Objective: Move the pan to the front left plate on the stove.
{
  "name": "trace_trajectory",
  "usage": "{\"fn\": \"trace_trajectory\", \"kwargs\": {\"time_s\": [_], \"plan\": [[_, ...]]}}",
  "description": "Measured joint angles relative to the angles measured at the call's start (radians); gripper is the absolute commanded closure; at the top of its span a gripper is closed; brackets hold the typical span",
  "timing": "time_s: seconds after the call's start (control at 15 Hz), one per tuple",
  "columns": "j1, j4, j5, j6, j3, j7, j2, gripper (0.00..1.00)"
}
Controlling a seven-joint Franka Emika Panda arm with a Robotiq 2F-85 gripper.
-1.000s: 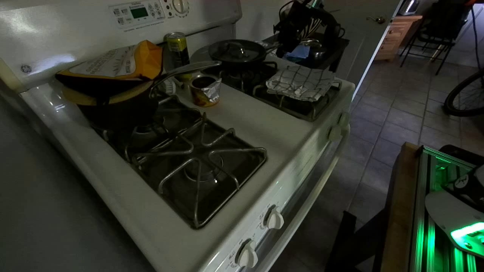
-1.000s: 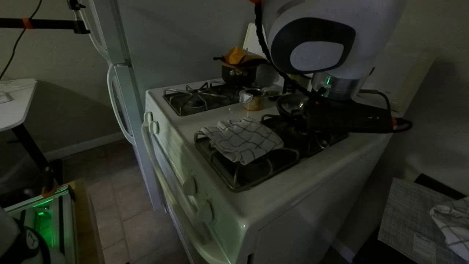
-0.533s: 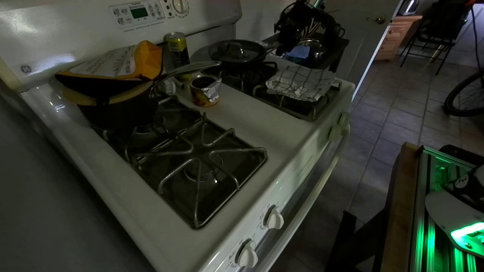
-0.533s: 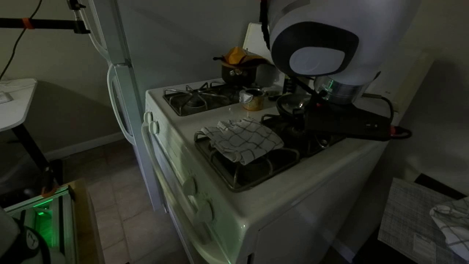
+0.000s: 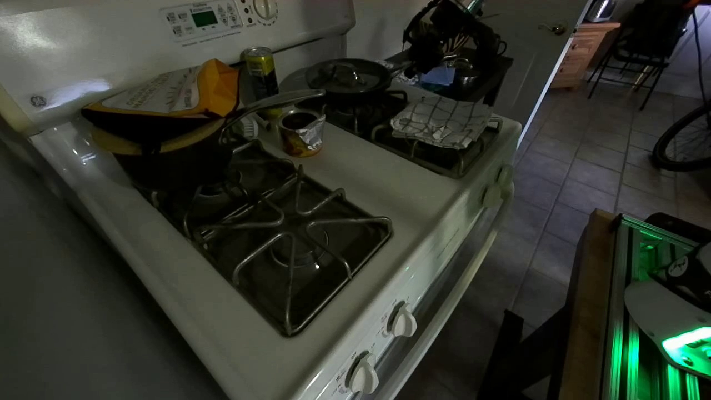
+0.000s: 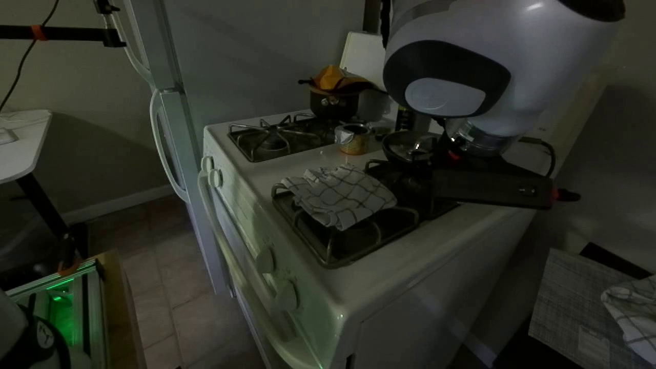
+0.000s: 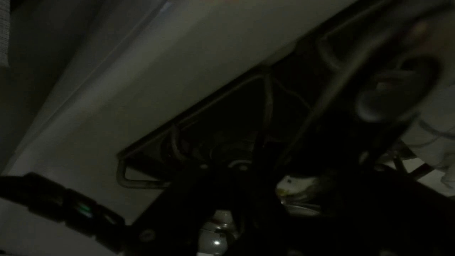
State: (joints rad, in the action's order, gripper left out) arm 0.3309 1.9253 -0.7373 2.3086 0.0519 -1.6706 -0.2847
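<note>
White gleams dully across the worktop, and up at the rear right, there's the pan! Dark, round and shallow, it is over the back burner, though whether its base touches the prongs, I cannot tell. A bright curved glint shows inside its rim. Its handle reaches out, and right at the far end is the black hand. Wide, narrow, clamped on something? Cannot tell: hand and handle melt into one dark patch, and the wrist view is murky and blurred. In an exterior view the big white arm looms over that corner, the black hardware at its end hiding part of the pan.

Diagonally across, well apart from the pan, lies the front left plate, prongs pointing in over a round cap. Straight behind it, a dark pot with a yellow-and-white bag slumped across the top, the pot's handle angling up in front of the can! Just beside them stands a tin, foil bent over its rim. Front right, a checked cloth lies over the near burner. White knobs jut out along the front edge, and a green display shows on the back panel.
</note>
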Motion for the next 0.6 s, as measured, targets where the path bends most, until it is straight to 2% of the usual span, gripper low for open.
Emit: {"fn": "trace_trajectory", "kwargs": {"time_s": [0.27,0.6], "plan": [[0.014,-0.005,-0.063,-0.088,0.008,-0.120,0.000,0.97],[0.018,-0.016,-0.099,-0.138,0.038,-0.177,0.006,0.97]]}}
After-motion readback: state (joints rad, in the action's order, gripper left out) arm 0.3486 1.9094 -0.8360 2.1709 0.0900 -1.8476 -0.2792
